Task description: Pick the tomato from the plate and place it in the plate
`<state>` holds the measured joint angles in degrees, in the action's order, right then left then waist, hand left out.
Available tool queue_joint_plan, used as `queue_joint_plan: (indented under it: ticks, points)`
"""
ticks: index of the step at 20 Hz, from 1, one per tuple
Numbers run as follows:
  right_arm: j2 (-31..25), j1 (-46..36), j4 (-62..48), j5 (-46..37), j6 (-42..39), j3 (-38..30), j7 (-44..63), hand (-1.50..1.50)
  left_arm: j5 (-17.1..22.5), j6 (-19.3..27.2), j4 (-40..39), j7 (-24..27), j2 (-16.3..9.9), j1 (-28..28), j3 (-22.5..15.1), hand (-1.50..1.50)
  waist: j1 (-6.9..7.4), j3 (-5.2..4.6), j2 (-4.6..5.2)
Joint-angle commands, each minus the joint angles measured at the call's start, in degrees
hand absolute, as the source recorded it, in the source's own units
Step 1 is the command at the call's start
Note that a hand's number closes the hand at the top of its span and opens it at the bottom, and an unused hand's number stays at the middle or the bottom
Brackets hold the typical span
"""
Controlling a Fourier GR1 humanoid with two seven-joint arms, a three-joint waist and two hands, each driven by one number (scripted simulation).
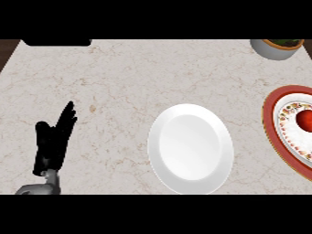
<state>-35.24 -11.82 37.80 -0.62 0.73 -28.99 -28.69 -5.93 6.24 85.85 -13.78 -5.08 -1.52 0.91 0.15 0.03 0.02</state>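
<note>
A red tomato (310,120) lies on a red-rimmed patterned plate (277,137) at the right edge of the counter. A plain white plate (190,148) sits near the counter's front, in the middle, with nothing on it. My left hand (53,141) rests at the lower left, fingers straight and pointing up, well apart from both plates. My right hand does not show in the head view.
A grey pot with a plant (277,47) stands at the back right corner. A dark object (56,42) sits at the back left edge. Dark flooring borders the marble counter (118,77) on both sides.
</note>
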Motion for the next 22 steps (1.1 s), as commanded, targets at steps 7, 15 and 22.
queue_joint_plan:
  ticks: [7, 15, 22]
  points:
    - [-4.37, -2.37, -13.92, -0.32, 0.65, -1.88, -8.3, -1.5, 1.99, -2.69, 1.63, 0.59, -2.11, 1.63, 2.66, 0.0, 0.41, 0.05, 0.11]
    - [-8.3, -0.76, -18.7, 2.89, -1.73, -4.27, -12.32, -1.5, -1.53, 0.11, -2.89, 3.4, 1.28, 0.61, -0.05, 0.0, 0.2, 0.05, 0.09]
    - [-11.15, -0.74, -25.31, 3.53, 0.78, -5.63, -14.55, -1.5, -1.44, 0.43, 1.69, -1.68, 2.18, 1.04, -1.12, 0.0, 0.46, 0.13, 0.13]
